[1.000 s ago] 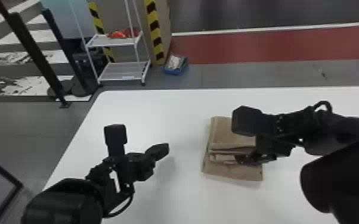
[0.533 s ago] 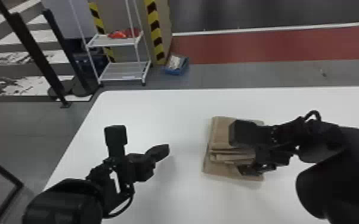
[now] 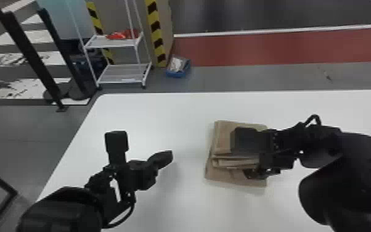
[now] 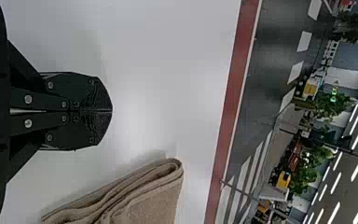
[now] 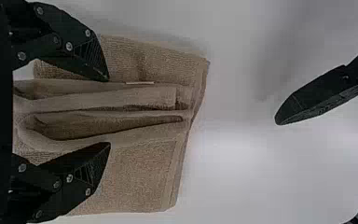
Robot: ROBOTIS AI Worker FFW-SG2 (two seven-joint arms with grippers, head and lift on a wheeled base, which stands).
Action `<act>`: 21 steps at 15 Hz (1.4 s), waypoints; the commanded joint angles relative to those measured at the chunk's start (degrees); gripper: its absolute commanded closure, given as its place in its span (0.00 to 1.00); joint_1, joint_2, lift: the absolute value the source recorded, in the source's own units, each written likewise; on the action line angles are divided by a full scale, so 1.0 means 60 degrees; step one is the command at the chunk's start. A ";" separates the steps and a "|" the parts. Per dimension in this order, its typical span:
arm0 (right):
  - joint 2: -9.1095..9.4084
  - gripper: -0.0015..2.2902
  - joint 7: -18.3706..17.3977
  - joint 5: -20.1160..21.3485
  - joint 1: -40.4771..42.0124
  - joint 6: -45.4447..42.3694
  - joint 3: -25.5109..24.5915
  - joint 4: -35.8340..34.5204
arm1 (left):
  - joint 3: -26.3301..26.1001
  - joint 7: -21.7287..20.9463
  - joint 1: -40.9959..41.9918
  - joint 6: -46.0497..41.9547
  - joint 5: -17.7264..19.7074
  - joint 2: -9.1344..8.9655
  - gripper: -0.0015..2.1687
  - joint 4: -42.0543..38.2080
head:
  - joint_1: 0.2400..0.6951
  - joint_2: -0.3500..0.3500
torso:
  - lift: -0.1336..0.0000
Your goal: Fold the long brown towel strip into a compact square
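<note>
The brown towel (image 3: 225, 138) lies folded in stacked layers on the white table. Over its right part is my right gripper (image 3: 252, 174). In the right wrist view the open fingers of my right gripper (image 5: 108, 112) straddle raised folds of the towel (image 5: 144, 177), one on each side. Left of the towel and apart from it, my left gripper (image 3: 169, 156) is parked above the table. Seen in the left wrist view, my left gripper (image 4: 112, 111) is shut with its tips together, and the layered edge of the towel (image 4: 154, 200) lies off to its side.
The white table (image 3: 151, 117) has its far edge beyond the towel and its left edge beside my left arm. On the floor behind stand a white rack (image 3: 120, 74) and a blue box (image 3: 178, 67).
My right gripper has shifted slightly left and down over the towel, its forearm moving left too. The left arm and the towel look unmoved.
</note>
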 commanded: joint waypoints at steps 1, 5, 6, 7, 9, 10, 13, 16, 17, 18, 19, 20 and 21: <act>0.0033 0.21 -0.0076 0.0024 -0.0009 -0.0133 -0.0068 0.0030 | -0.0012 -0.0048 0.0021 0.0000 0.0000 -0.0015 0.83 -0.0026 | 1.00 0.72 | 0.07; 0.0077 0.21 -0.0251 0.0009 0.0079 -0.0485 -0.0156 -0.0014 | -0.0041 -0.0062 0.0036 0.0000 0.0000 -0.0015 0.83 -0.0040 | 1.00 0.71 | 0.07; 0.0091 0.20 -0.0368 0.0009 0.0093 -0.0485 -0.0171 -0.0029 | -0.0041 -0.0062 0.0036 0.0000 0.0000 -0.0015 0.83 -0.0040 | 1.00 0.71 | 0.07; 0.0121 0.20 -0.0383 0.0009 0.0064 -0.0514 -0.0215 -0.0014 | -0.0041 -0.0077 0.0036 0.0000 0.0015 -0.0015 0.83 -0.0070 | 1.00 0.72 | 0.07; 0.0179 0.21 -0.0251 0.0009 0.0020 -0.0572 -0.0259 0.0074 | -0.0027 -0.0077 0.0050 0.0000 0.0029 -0.0015 0.83 -0.0084 | 1.00 0.72 | 0.07; 0.0194 0.22 -0.0207 0.0024 0.0020 -0.0572 -0.0244 0.0089 | -0.0027 -0.0077 0.0050 0.0000 0.0029 -0.0015 0.83 -0.0084 | 1.00 0.72 | 0.07; 0.0282 0.59 -0.0076 0.0024 -0.0009 -0.0543 -0.0230 0.0089 | -0.0056 -0.0077 0.0065 0.0000 0.0015 -0.0015 0.83 -0.0084 | 1.00 0.72 | 0.07; 0.0282 0.70 -0.0032 -0.0006 -0.0009 -0.0514 -0.0274 0.0089 | -0.0041 -0.0077 0.0109 0.0000 0.0029 0.0000 0.83 -0.0099 | 1.00 0.73 | 0.07; 0.0282 0.70 0.0012 0.0009 -0.0009 -0.0514 -0.0288 0.0089 | -0.0027 -0.0077 0.0138 0.0000 0.0029 0.0000 0.83 -0.0099 | 1.00 0.73 | 0.07; 0.0282 0.70 0.0115 -0.0006 0.0005 -0.0455 -0.0317 0.0074 | -0.0012 -0.0077 0.0182 0.0000 0.0029 -0.0015 0.83 -0.0114 | 1.00 0.73 | 0.07; 0.0282 0.73 0.0144 -0.0006 0.0035 -0.0455 -0.0347 0.0030 | -0.0027 -0.0077 0.0197 0.0000 0.0029 -0.0015 0.83 -0.0114 | 1.00 0.73 | 0.07; 0.0282 0.73 0.0217 -0.0020 0.0049 -0.0455 -0.0435 -0.0073 | -0.0027 -0.0077 0.0211 0.0030 0.0029 0.0000 0.83 -0.0143 | 1.00 0.73 | 0.07; 0.0282 0.73 0.0276 -0.0050 0.0064 -0.0455 -0.0464 -0.0234 | -0.0012 -0.0077 0.0241 0.0030 0.0029 0.0000 0.83 -0.0289 | 1.00 0.72 | 0.07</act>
